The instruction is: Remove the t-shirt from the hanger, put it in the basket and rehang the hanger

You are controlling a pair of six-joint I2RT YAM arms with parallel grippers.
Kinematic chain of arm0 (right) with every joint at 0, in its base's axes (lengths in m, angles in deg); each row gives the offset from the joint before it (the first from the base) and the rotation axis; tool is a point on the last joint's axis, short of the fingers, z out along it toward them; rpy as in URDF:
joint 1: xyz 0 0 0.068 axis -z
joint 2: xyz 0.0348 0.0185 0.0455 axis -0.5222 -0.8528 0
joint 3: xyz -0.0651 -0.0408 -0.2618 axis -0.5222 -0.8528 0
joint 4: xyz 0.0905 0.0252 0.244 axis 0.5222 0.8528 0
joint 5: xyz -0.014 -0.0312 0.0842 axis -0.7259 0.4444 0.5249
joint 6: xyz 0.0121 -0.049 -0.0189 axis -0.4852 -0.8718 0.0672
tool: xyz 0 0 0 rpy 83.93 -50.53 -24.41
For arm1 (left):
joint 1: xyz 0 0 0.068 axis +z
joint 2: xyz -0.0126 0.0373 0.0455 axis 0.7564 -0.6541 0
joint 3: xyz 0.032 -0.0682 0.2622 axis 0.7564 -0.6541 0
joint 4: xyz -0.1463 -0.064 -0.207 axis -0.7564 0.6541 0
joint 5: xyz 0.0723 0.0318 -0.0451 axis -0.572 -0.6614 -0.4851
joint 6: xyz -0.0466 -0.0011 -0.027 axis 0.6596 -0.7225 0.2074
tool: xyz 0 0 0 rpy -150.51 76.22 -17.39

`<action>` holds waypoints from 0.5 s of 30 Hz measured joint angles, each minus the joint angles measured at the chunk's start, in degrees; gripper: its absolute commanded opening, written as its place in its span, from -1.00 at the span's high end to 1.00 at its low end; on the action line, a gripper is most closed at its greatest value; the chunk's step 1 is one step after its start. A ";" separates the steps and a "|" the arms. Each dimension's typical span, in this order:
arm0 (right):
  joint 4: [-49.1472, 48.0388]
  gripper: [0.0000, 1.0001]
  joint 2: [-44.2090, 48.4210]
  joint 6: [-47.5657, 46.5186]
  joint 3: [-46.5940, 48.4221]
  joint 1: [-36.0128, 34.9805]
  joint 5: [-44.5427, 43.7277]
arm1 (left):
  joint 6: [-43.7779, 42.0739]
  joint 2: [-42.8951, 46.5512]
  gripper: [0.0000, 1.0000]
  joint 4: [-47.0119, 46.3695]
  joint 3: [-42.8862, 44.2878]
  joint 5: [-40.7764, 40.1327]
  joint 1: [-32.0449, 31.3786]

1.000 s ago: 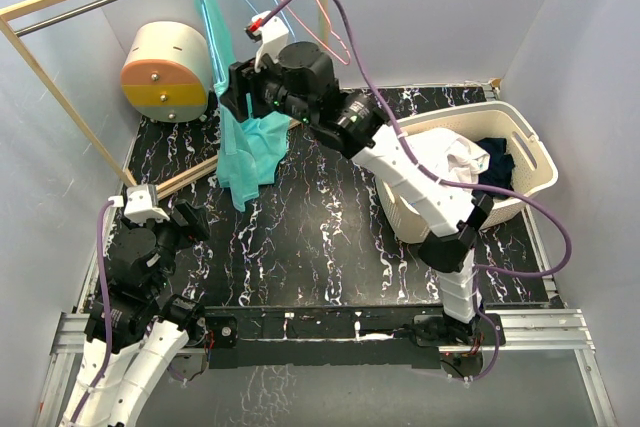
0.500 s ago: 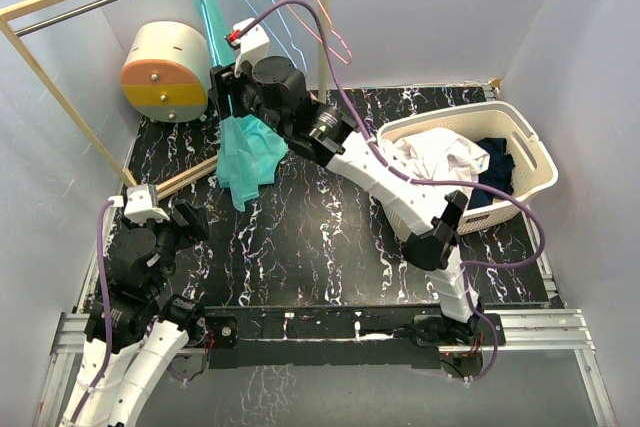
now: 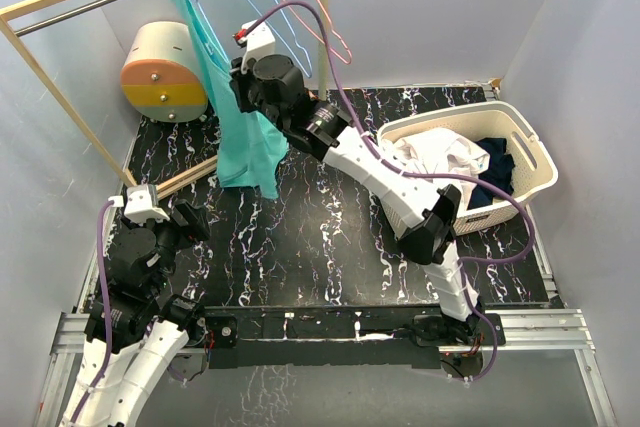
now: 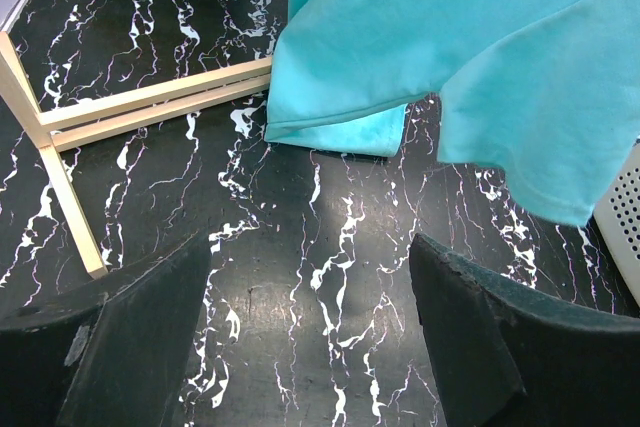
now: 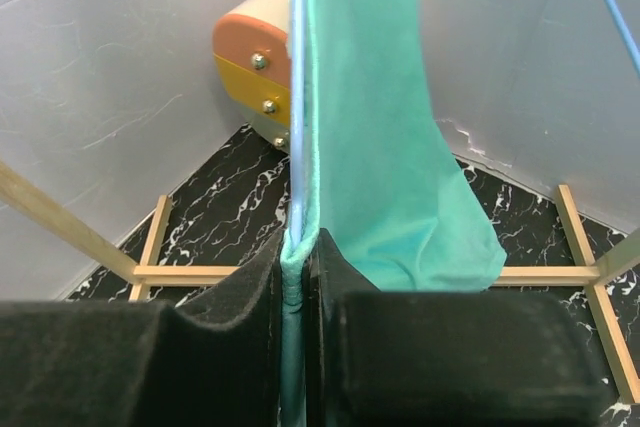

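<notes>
A teal t-shirt [image 3: 245, 142] hangs from a light-blue wire hanger [image 3: 213, 39] hooked on the metal rail [image 3: 100, 2] at the back left. My right gripper [image 3: 240, 75] is stretched up to it. In the right wrist view the right gripper [image 5: 300, 247] is shut on a bunched edge of the t-shirt [image 5: 380, 127], with the hanger wire [image 5: 297, 97] running down between the fingers. My left gripper [image 3: 185, 222] stays low at the near left, open. In the left wrist view the left gripper [image 4: 310, 277] frames bare table, with the t-shirt hem [image 4: 450, 37] farther off.
A wooden rack frame [image 3: 60, 97] carries the rail; its base bar [image 4: 150, 97] lies on the table. Empty pink [image 3: 320, 17] and blue [image 3: 270, 7] hangers hang beside the shirt. A cream-and-orange drum [image 3: 165, 72] sits back left. A white laundry basket [image 3: 530, 147] with clothes stands at right.
My right gripper has reached to the hanger and shut on the t-shirt's edge. The shirt, bunched before, now spreads wider to the left. The left arm has not moved.
</notes>
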 measured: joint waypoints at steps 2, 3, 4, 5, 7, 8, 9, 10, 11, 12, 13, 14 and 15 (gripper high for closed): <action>-0.70 0.84 0.48 0.17 -1.40 1.01 0.68 | 0.00 0.00 -0.57 0.00 0.00 0.02 0.00; -1.22 0.84 0.74 0.07 -2.14 1.42 1.03 | 0.00 0.00 -0.57 0.00 0.00 0.02 0.00; -1.79 0.84 1.03 -0.07 -2.86 1.84 1.38 | 0.00 0.00 -0.57 0.00 0.00 0.02 0.00; -2.36 0.84 1.31 -0.28 -3.56 2.16 1.70 | 0.00 0.00 -0.57 0.00 0.00 0.02 0.00; -3.50 0.84 1.99 -0.57 -4.68 2.43 2.16 | 0.00 0.00 -0.57 0.00 0.00 0.02 0.00; -4.02 0.84 2.32 -0.66 -5.01 2.43 2.27 | 0.00 0.00 -0.57 0.00 0.00 0.02 0.00; -4.85 0.84 2.75 -0.72 -5.49 2.40 2.47 | 0.00 0.00 -0.58 0.00 0.00 0.02 0.00; -5.70 0.84 3.34 -0.83 -6.16 2.38 2.67 | 0.00 0.00 -0.58 0.00 0.00 0.02 0.00; -6.86 0.84 4.09 -0.87 -7.13 2.36 2.89 | 0.00 0.00 -0.57 0.00 0.00 0.02 0.00; -8.04 0.84 4.85 -0.92 -8.15 2.34 2.91 | 0.00 0.00 -0.57 0.00 -0.02 0.02 0.00; -8.87 0.84 5.46 -0.90 -8.76 2.25 3.08 | 0.00 0.00 -0.57 0.00 -0.02 0.02 0.00; -10.21 0.84 6.25 -0.92 -9.53 2.23 3.28 | 0.00 0.00 -0.57 0.00 -0.02 0.04 0.00; -10.86 0.84 6.62 -0.94 -9.64 2.21 3.32 | 0.00 0.00 -0.57 0.00 -0.02 0.02 0.00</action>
